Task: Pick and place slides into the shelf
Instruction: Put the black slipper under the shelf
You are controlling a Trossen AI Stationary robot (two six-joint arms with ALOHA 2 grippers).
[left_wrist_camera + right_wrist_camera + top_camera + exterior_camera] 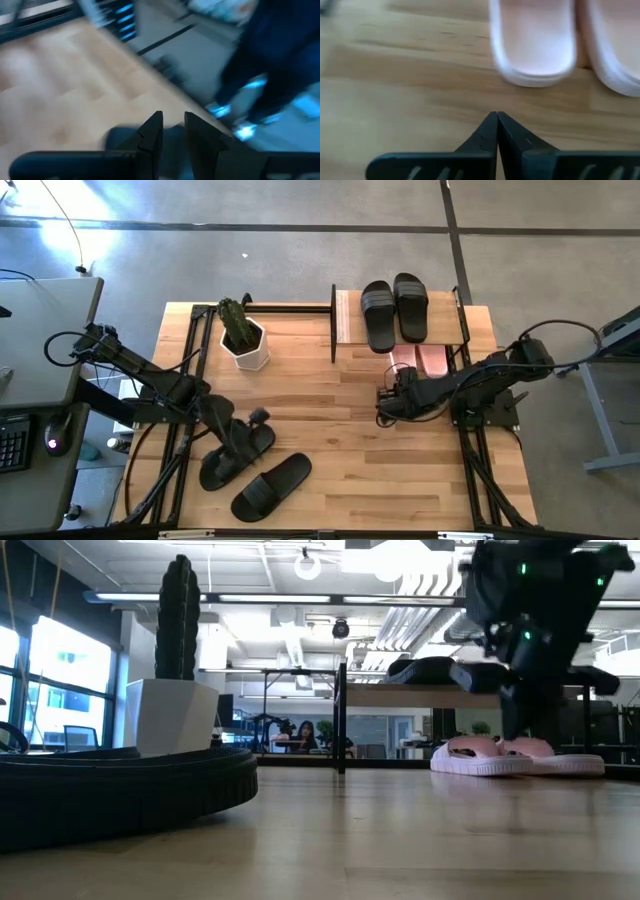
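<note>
The shelf (346, 320) stands at the table's far right, with two black slides (393, 310) lying on its top board. Two pink slides (420, 360) lie side by side beneath that board, their ends (535, 45) sticking out toward the near side. My right gripper (383, 398) (497, 116) is shut and empty, low over the table just in front of them. Two more black slides lie near the left front: one (215, 472) under my left arm, one (272, 485) beside it. My left gripper (258, 418) (173, 120) hovers at the first slide's far end, its fingers a narrow gap apart.
A white hexagonal pot with a cactus (245, 345) (175, 705) stands at the far left of the table. Bare wood lies between the two arms in the middle. In the low view a black slide (120, 785) fills the near left.
</note>
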